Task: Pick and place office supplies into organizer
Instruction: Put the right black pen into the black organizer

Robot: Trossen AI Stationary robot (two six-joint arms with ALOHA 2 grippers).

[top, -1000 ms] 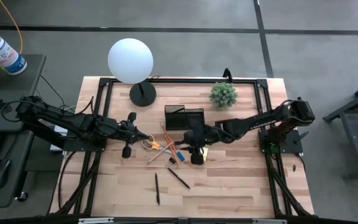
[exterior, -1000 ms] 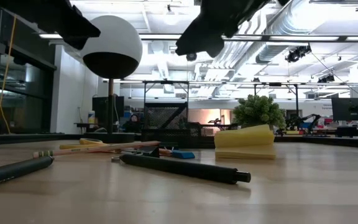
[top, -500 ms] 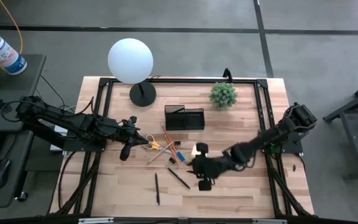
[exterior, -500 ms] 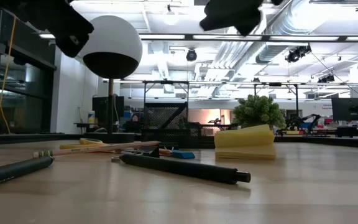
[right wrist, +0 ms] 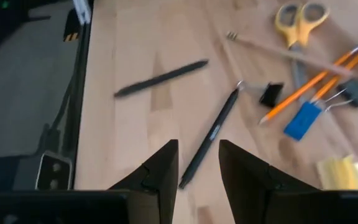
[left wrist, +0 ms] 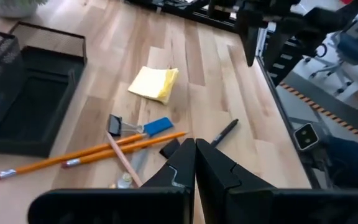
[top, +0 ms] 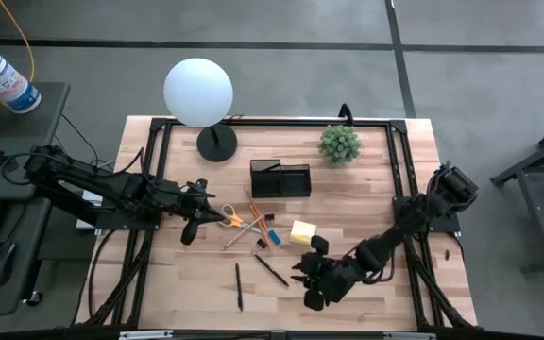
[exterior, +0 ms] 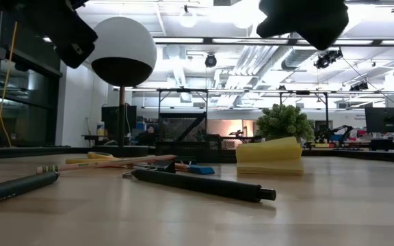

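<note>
— Since a second ago the right gripper (top: 302,280) has swung away from the organizer (top: 280,178) to the near side of the table (top: 376,198), beyond the sticky-note pad (top: 302,231). Is it carrying anything?

— No. Its fingers (right wrist: 158,167) stand partly apart with nothing between them, above the bare wood, and one black pen (right wrist: 211,137) lies just ahead of them.

— And the left gripper (top: 187,232)?

— It has barely shifted. It hangs just beside the yellow-handled scissors (top: 229,217), on the side away from the organizer, jaws pressed together and holding nothing.

— Where do the supplies lie?

— All on the table, in front of the organizer: orange pencils (left wrist: 86,152), a blue eraser (left wrist: 159,126) and a black binder clip (left wrist: 116,125) clustered between the scissors and the pad; a second black pen (top: 239,286) lies farther from the organizer. The organizer stands between the globe lamp (top: 199,93) and the green plant (top: 339,144); its low tray (left wrist: 23,101) looks empty.
</note>
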